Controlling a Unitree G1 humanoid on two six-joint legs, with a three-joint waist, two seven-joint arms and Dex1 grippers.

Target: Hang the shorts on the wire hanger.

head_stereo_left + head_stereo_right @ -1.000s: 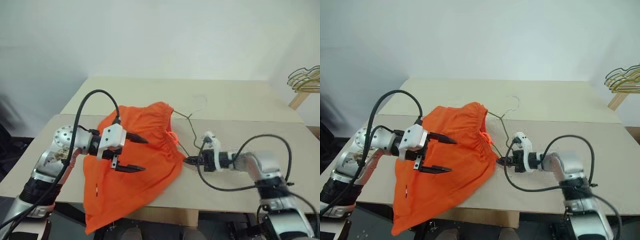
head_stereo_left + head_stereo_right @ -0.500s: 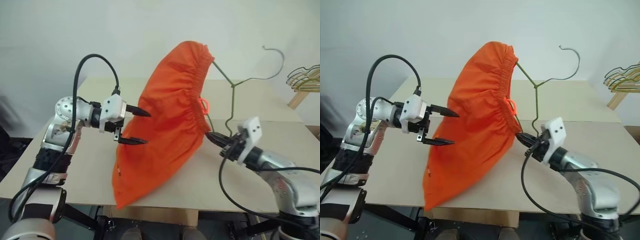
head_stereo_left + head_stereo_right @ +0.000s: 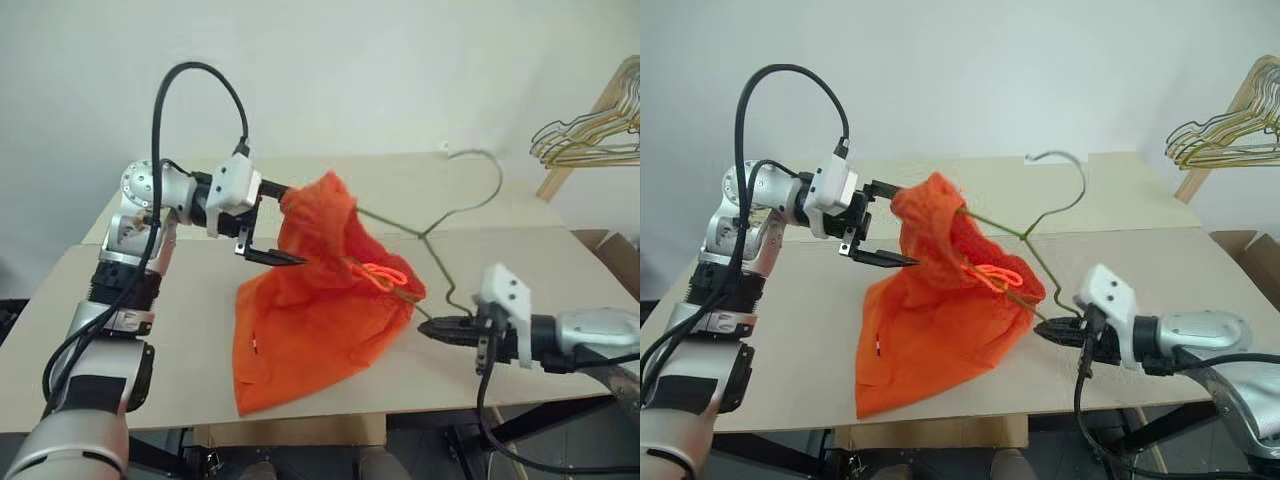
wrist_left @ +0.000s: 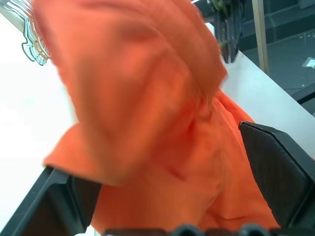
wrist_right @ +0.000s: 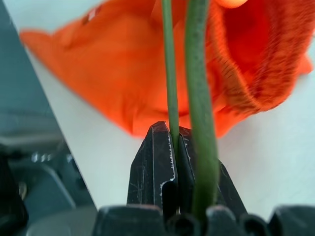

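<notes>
The shorts [image 3: 940, 310] are partly threaded on the wire hanger [image 3: 1025, 232], pinched by the closed right gripper [image 3: 1048, 327]; apparently pulling the waistband over the hanger's right end remains for the wide-open, empty left gripper [image 3: 902, 226].

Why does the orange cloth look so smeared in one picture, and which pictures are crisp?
Left wrist view: the shorts sit very close between the left gripper's open fingers, so the folds smear. Right wrist view: the wire hanger and right gripper are fairly sharp, the cloth behind soft. Both eye views: evenly lit, crisp.
</notes>
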